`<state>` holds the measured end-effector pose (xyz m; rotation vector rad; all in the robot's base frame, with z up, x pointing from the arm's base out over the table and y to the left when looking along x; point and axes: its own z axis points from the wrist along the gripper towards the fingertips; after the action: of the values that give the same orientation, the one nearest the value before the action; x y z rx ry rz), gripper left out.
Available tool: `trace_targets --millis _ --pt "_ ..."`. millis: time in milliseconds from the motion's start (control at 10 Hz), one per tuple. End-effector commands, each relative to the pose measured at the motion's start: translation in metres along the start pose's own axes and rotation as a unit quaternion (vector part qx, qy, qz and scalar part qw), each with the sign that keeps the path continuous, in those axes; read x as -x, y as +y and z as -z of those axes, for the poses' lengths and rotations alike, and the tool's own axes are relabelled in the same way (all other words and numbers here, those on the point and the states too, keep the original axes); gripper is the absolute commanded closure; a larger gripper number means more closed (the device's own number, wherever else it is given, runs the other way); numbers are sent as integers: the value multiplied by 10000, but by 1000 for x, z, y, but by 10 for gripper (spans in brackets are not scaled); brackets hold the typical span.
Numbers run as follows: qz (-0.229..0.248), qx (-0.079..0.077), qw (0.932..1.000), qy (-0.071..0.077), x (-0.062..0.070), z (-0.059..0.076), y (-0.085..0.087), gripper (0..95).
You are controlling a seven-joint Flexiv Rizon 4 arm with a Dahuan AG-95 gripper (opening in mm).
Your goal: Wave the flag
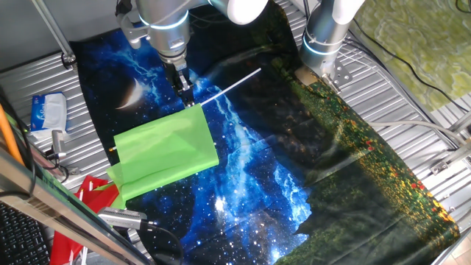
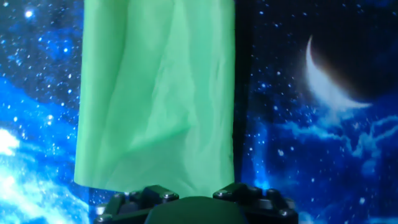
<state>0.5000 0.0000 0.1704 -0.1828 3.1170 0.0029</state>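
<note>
The pincer (image 1: 187, 94) hovered open over the lime-green cloth flag on its thin white stick (image 1: 168, 152); apparently not yet grasped, waving seemingly remained.

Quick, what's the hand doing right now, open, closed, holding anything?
Hand: open above the lime-green flag, holding nothing.

Lime-green flag (image 1: 165, 153) flat, white stick (image 1: 235, 82) w/ it

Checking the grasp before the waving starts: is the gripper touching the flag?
Cannot tell. In the fixed view the gripper ends right by the flag; neither view shows plainly whether there is contact.
</note>
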Motion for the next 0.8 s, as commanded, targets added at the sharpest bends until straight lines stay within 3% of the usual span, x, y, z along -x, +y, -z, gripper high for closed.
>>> trace_targets --millis 100,800 --pt "1036 -20 9945 -122 0 0 0 950" --pt "1010 -56 9948 -89 0 0 0 950"
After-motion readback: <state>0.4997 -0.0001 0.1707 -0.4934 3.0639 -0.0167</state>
